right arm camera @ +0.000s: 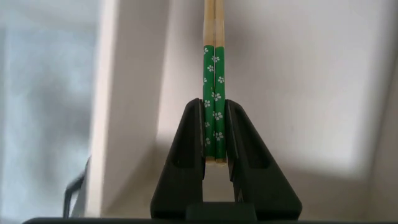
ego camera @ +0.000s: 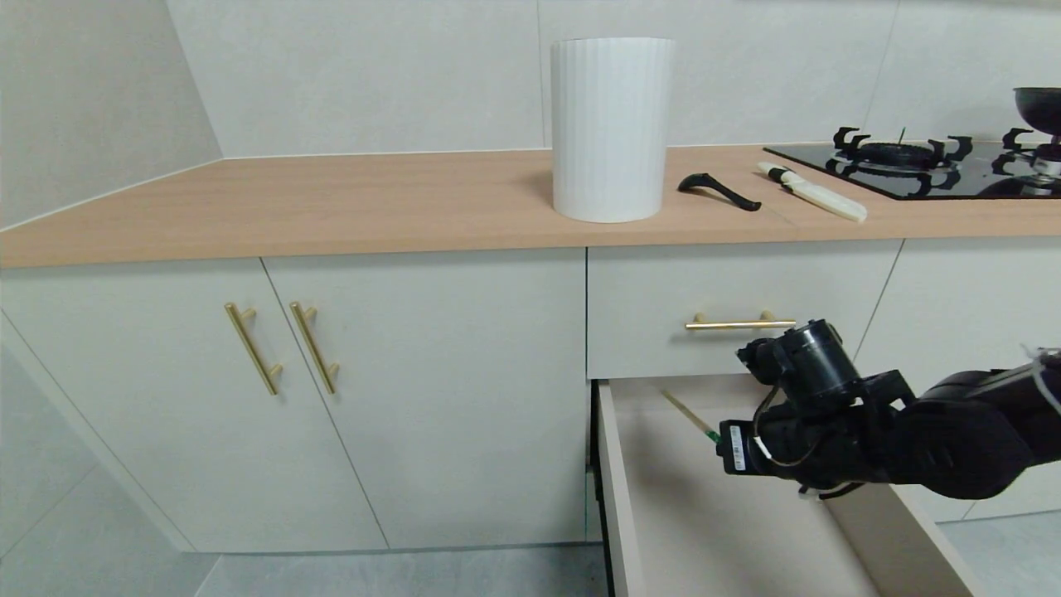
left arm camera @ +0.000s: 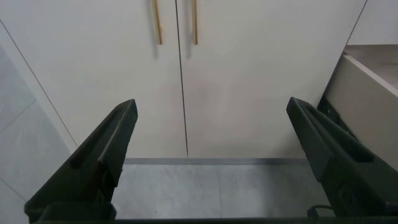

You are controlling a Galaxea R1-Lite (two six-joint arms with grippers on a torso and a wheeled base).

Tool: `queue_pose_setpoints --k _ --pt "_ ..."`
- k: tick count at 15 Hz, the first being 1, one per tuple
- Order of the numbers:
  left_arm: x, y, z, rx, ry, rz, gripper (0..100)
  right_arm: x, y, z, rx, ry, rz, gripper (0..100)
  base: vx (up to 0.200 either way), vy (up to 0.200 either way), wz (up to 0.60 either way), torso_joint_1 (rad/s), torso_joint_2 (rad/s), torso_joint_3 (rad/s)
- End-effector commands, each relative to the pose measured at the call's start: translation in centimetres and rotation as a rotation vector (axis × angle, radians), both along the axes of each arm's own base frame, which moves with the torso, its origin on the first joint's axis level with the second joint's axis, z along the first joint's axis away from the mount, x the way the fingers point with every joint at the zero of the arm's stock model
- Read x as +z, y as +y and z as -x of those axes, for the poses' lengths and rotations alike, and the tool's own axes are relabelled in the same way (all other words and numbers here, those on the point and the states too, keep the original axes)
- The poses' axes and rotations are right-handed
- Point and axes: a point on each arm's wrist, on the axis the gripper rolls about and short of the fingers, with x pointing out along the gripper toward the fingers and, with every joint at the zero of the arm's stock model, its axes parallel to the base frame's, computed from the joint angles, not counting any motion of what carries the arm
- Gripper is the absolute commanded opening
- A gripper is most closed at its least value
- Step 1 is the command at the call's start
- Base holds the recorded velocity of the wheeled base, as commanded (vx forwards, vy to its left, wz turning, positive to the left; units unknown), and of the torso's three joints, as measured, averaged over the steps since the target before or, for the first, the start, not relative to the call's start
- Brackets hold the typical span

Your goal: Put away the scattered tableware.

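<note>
My right gripper (ego camera: 719, 438) hangs over the pulled-out drawer (ego camera: 617, 481) and is shut on a pair of wooden chopsticks (right arm camera: 210, 81) with green flowered ends. In the head view the chopsticks (ego camera: 686, 414) slant up toward the drawer's back left corner. My left gripper (left arm camera: 211, 162) is open with nothing between its fingers, facing the lower cabinet doors (left arm camera: 186, 81). On the wooden counter (ego camera: 331, 199) lie a black-handled utensil (ego camera: 718, 190) and a white knife (ego camera: 814, 193).
A tall white ribbed container (ego camera: 611, 128) stands on the counter left of the utensils. A black gas hob (ego camera: 920, 162) with a dark pan (ego camera: 1040, 108) sits at the far right. A shut drawer with a gold handle (ego camera: 739, 323) is above the pulled-out one.
</note>
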Motion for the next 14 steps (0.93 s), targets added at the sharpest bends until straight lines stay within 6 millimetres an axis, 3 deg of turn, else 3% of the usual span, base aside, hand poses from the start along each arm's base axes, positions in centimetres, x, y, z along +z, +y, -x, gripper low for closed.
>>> queue_pose_setpoints --k 1,11,14 --pt "0.0 0.0 0.0 0.002 0.002 0.000 100 -4.2 1.0 -1.5 -0.054 0.051 0.053 0 0.000 0.000 0.00 0.000 0.00 0.000" --pt "0.0 0.0 0.0 0.002 0.002 0.000 100 -8.5 2.7 -1.5 -0.025 0.081 0.093 0 0.000 0.000 0.00 0.000 0.00 0.000" --pt "0.0 0.0 0.0 0.002 0.002 0.000 100 -11.0 3.1 -1.3 -0.024 0.105 0.133 0 0.000 0.000 0.00 0.000 0.00 0.000"
